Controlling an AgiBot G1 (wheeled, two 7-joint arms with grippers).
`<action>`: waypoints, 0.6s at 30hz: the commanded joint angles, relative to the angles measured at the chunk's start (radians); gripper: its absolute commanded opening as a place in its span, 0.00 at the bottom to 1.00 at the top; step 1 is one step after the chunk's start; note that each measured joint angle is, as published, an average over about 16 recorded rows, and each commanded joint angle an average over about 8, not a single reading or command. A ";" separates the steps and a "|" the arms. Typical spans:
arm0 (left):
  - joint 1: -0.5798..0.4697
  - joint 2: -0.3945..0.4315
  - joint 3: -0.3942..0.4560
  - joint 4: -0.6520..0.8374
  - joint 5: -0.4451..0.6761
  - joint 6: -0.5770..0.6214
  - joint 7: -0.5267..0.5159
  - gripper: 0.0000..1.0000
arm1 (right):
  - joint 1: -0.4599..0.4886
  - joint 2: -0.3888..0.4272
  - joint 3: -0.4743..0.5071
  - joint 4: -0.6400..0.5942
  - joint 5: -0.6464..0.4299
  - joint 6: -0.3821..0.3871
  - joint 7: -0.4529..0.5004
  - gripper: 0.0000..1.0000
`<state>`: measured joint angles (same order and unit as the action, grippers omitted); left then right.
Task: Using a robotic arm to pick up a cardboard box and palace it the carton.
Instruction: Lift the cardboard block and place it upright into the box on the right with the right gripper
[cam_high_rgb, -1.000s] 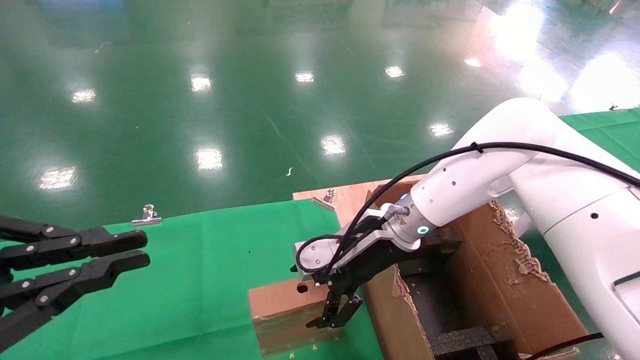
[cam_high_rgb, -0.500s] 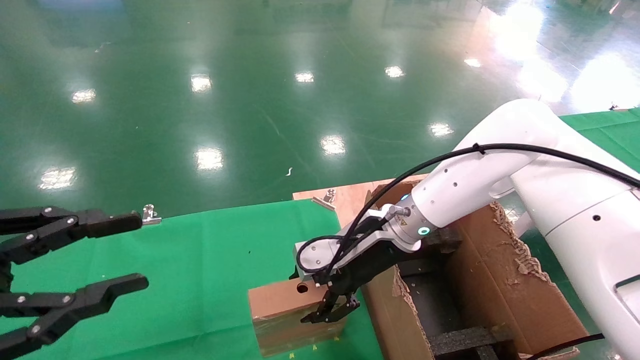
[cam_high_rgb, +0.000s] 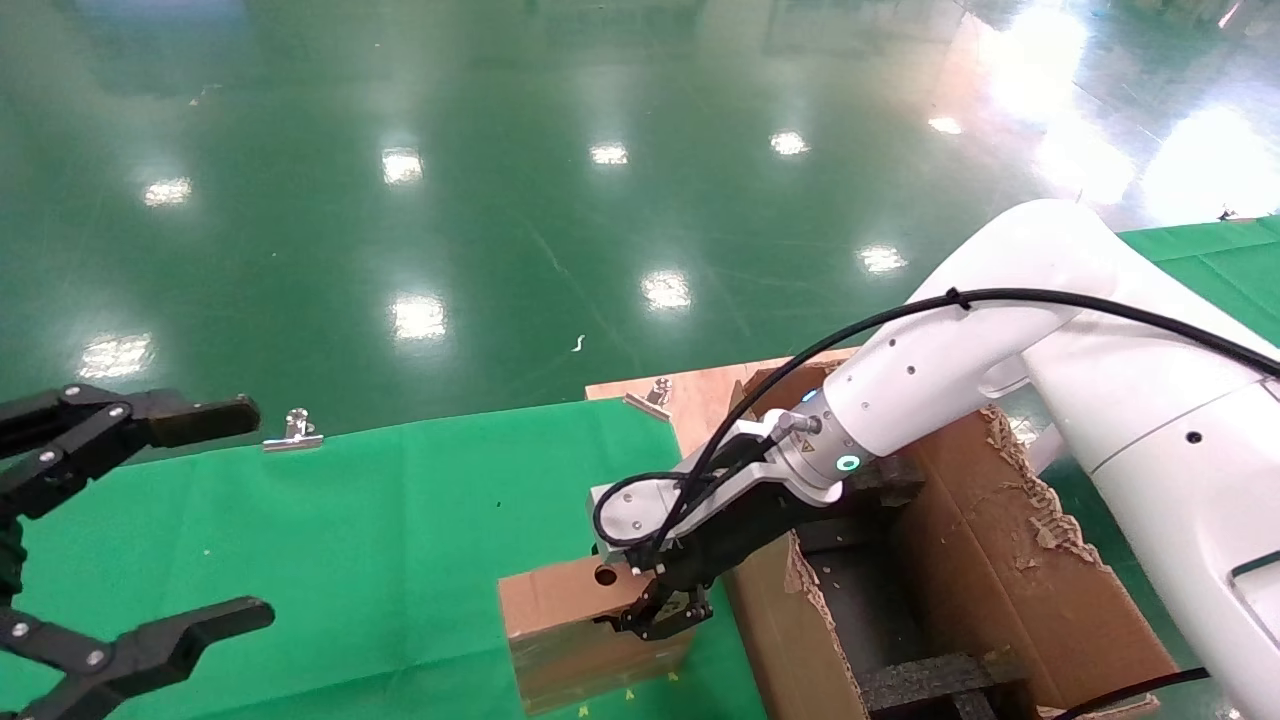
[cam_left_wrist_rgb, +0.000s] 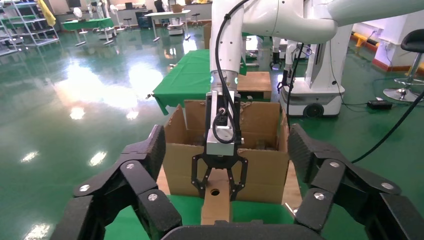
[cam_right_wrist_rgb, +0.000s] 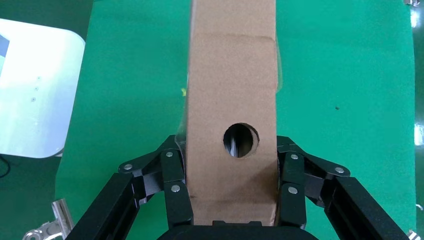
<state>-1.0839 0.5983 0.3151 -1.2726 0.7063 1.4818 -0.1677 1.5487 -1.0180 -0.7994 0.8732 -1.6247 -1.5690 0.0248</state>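
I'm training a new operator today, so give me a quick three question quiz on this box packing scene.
1. True or false: the right gripper has its fingers against both sides of the cardboard box.
2. What does the cardboard box rest on? A) green cloth B) bare floor C) the carton
3. Fill in: the left gripper is ____.

Key: 1 true. 2 A. 3 open.
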 joint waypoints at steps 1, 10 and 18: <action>0.000 0.000 0.000 0.000 0.000 0.000 0.000 1.00 | -0.002 -0.001 -0.001 0.001 -0.002 -0.001 -0.001 0.00; 0.000 0.000 0.000 0.000 0.000 0.000 0.000 1.00 | 0.080 0.012 0.028 -0.019 0.049 0.005 0.018 0.00; 0.000 0.000 0.001 0.000 0.000 0.000 0.000 1.00 | 0.273 0.033 0.021 -0.080 0.113 -0.018 0.008 0.00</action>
<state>-1.0842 0.5982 0.3156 -1.2722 0.7060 1.4819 -0.1674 1.8197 -0.9848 -0.7875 0.7936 -1.5131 -1.5839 0.0281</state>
